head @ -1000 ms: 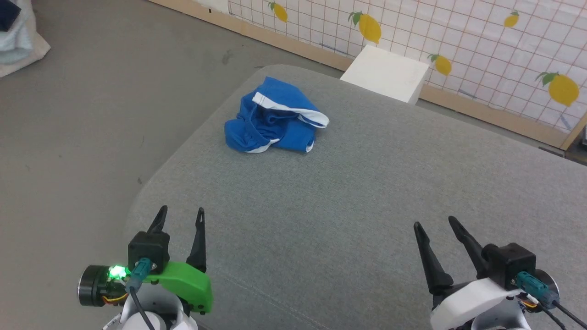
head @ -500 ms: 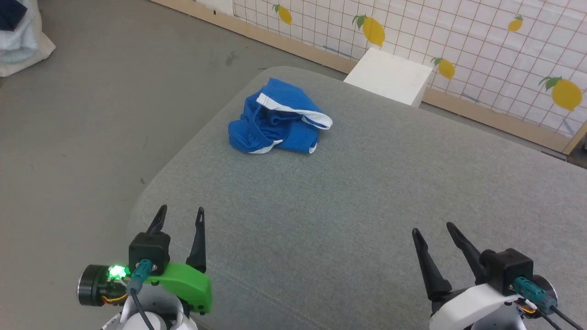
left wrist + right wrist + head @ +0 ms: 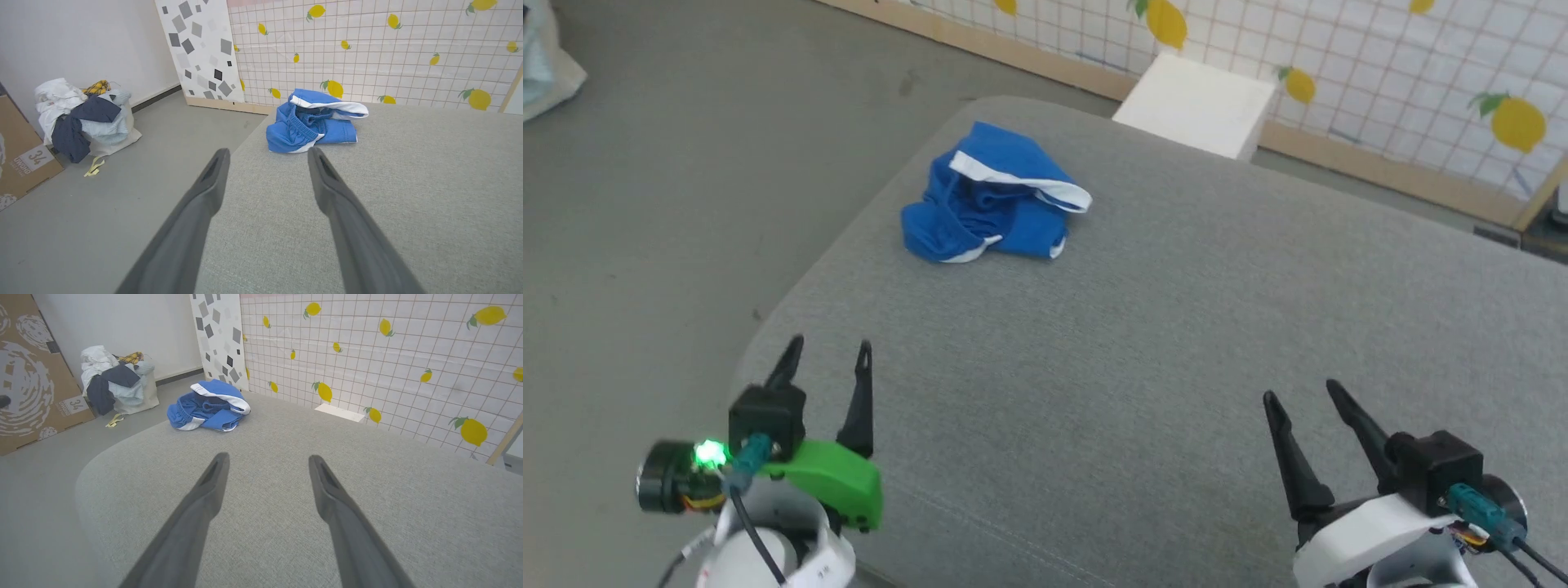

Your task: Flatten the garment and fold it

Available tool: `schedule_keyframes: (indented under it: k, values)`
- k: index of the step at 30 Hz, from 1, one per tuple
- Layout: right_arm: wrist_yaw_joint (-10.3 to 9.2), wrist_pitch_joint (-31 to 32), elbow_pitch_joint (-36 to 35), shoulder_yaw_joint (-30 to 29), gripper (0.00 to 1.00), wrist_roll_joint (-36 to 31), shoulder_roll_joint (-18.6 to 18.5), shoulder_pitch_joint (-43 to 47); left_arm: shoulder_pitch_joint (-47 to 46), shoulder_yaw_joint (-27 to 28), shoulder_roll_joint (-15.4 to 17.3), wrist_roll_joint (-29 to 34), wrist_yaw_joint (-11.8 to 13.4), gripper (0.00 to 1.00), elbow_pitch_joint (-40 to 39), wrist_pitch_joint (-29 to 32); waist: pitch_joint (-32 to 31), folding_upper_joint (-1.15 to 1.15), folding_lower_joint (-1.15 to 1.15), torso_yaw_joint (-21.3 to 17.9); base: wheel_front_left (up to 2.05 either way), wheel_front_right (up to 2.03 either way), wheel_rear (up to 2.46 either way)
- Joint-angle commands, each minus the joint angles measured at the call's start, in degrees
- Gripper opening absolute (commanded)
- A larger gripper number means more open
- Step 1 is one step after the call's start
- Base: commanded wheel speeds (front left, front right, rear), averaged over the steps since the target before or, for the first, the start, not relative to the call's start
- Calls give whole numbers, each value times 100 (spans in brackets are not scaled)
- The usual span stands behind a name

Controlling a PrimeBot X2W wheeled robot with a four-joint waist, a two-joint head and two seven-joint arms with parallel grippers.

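The garment (image 3: 992, 200), royal-blue shorts with white trim, lies crumpled in a heap near the far left corner of the grey cushioned surface (image 3: 1160, 343). It also shows ahead of the fingers in the left wrist view (image 3: 312, 122) and at upper left in the right wrist view (image 3: 208, 406). My left gripper (image 3: 827, 354) hovers open over the near left edge, well short of the garment. At the near right, my right gripper (image 3: 1305, 394) is open too, with nothing between its fingers.
A white box (image 3: 1196, 104) stands behind the surface against a lemon-print grid wall (image 3: 1380, 73). Grey floor (image 3: 670, 204) lies to the left. A bag heaped with clothes (image 3: 83, 118) and a cardboard box (image 3: 20, 159) sit on the floor.
The whole head view has shifted, so the camera moved. The garment lies as before, and both grippers stay open.
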Motion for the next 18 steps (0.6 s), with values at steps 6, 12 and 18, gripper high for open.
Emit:
schedule_keyframes:
  k: [6, 12, 18]
  values:
    - [-8, 129, -368, -85, 100, -282, -25, -298, -844, 78, 375, -190, -385, 100, -120, 274, 911, 0, 0, -655, 0, 0, 0]
    - [-8, 209, -783, -136, 100, -388, -217, -523, -2038, 195, 889, -504, -767, 100, 11, 845, 1798, 0, 0, -1133, 0, 0, 0]
    - [-8, 202, -1129, -223, 100, -404, -377, -726, -3536, 73, 1759, -1091, -949, 100, 499, 1737, 2607, 0, 0, -1601, 0, 0, 0]
